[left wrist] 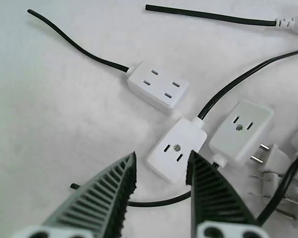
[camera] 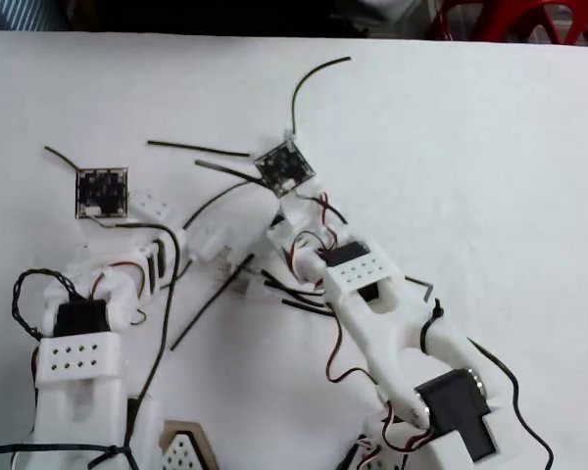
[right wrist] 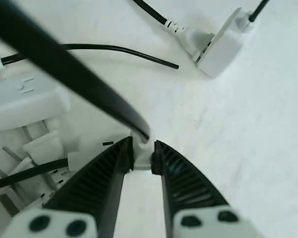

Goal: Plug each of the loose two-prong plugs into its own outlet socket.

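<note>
Left gripper with jaws apart over a socket; right gripper with jaws clamped on a white plug.

On the white table, from the left wrist: single socket lying face up just beyond the spread jaw tips, a black cord leading off its far end. Beyond it and apart, double socket, two pairs of slots showing. Just beside the single one, third socket, slots showing too. Next to that, loose plugs with prongs bare. From the right wrist: white plug pinched at the jaw tips, prongs hidden, its black cord running off on a slant. Well apart, a seated plug pushed into a far socket.
</note>
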You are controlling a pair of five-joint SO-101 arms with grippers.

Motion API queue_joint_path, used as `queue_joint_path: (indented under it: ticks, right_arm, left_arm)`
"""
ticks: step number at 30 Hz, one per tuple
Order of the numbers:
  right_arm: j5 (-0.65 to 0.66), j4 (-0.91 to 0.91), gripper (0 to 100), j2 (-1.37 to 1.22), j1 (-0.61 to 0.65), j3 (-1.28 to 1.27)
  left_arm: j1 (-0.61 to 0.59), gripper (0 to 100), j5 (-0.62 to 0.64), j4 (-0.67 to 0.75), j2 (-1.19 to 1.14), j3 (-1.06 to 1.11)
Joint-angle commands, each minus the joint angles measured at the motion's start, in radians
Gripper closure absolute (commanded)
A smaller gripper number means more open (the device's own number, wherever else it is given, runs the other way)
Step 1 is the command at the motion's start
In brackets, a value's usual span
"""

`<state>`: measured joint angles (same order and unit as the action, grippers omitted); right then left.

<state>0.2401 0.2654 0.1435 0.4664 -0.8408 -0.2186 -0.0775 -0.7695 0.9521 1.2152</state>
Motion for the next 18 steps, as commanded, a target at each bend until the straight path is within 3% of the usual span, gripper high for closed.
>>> queue_joint_path:
  ticks: [1, 18]
  right_arm:
    - [-0.008, -0.004, 98.1, -0.002, -0.013, 0.008]
    - [0.0, 0.004, 98.1, -0.108, -0.013, 0.048]
  left_arm:
    - [-0.01, 83, 0.003, 0.028, 0.028, -0.005]
    - [-0.01, 83, 0.002, 0.028, 0.027, -0.005]
